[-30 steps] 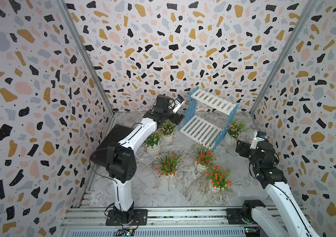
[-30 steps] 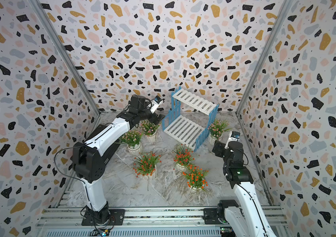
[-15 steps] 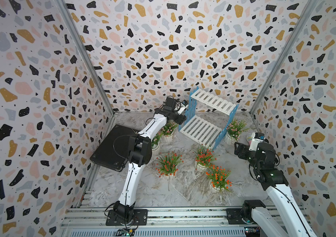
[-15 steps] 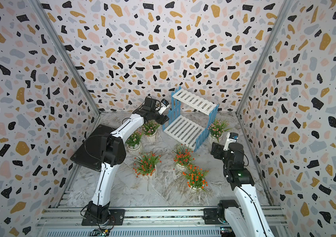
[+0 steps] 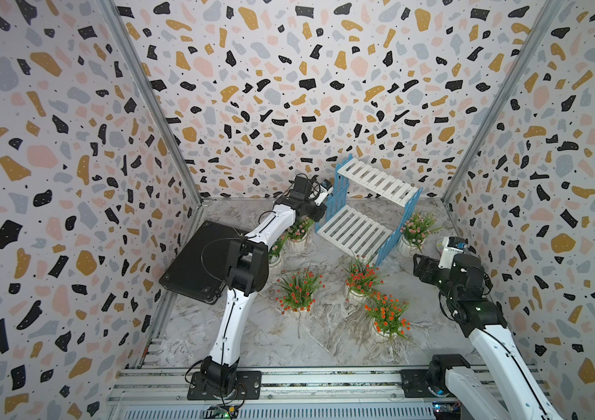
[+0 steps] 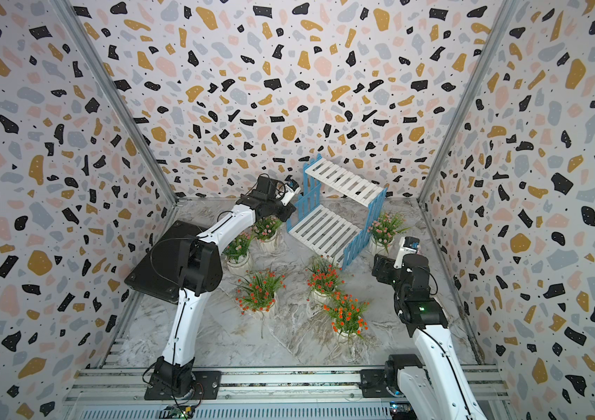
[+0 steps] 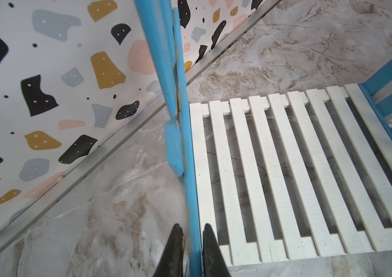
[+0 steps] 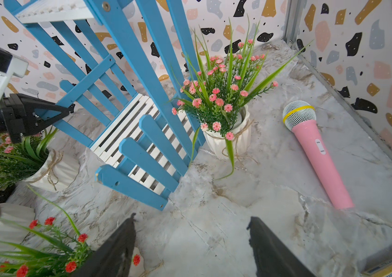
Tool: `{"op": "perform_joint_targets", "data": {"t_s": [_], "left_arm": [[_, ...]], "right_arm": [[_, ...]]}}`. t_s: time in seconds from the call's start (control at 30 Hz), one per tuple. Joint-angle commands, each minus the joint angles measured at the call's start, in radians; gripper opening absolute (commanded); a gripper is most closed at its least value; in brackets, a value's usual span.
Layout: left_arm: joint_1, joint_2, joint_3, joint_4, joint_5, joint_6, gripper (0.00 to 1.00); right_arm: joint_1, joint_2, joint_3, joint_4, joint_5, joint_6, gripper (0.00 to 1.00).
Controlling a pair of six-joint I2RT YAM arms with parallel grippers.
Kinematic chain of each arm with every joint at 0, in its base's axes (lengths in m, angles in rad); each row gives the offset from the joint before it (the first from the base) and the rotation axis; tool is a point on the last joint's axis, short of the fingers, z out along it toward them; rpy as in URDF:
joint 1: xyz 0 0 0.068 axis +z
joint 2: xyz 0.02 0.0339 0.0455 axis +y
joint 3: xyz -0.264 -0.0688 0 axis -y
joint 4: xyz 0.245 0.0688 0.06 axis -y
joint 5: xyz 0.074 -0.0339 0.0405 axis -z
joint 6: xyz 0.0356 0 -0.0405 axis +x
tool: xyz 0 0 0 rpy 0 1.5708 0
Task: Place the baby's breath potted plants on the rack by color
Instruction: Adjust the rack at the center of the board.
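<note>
Left gripper (image 7: 191,226) clenched on the blue side frame (image 7: 178,96) of the rack (image 5: 356,227), just right of centre in both top views. Right gripper (image 8: 191,217) spread wide, empty. Six baby's breath potted plants (image 6: 259,291) stand on the marble floor (image 5: 252,327) around it.

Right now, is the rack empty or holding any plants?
Empty: both white slatted tiers of the rack are bare in both top views.

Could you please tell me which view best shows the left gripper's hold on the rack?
The left wrist view: the left gripper is shut on the rack's blue side frame. The right wrist view shows it side-on; the top views show it small.
</note>
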Motion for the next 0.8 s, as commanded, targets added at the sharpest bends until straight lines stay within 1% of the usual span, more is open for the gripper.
{"op": "perform_joint_targets", "data": {"t_s": [0.0, 0.07, 0.13, 0.37, 0.6, 0.77], "left_arm": [[-0.011, -0.066, -0.054, 0.038, -0.01, -0.007, 0.02], [-0.019, -0.09, -0.093, 0.054, -0.032, -0.033, 0.02], [-0.027, -0.11, -0.132, 0.07, -0.079, -0.065, 0.02], [-0.064, -0.153, -0.176, 0.034, -0.237, -0.203, 0.01], [-0.097, -0.205, -0.243, 0.001, -0.318, -0.329, 0.01], [-0.116, -0.285, -0.342, 0.004, -0.349, -0.417, 0.01]], "right_arm": [[0.004, -0.01, 0.002, 0.016, 0.015, 0.014, 0.76], [0.004, -0.018, 0.002, 0.013, 0.015, 0.019, 0.76], [0.003, -0.031, -0.001, 0.008, 0.018, 0.023, 0.76], [0.003, -0.053, -0.003, -0.018, 0.03, 0.028, 0.76], [0.003, -0.074, 0.004, -0.05, 0.042, 0.058, 0.76], [0.003, -0.092, -0.001, -0.061, 0.038, 0.079, 0.75]]}}
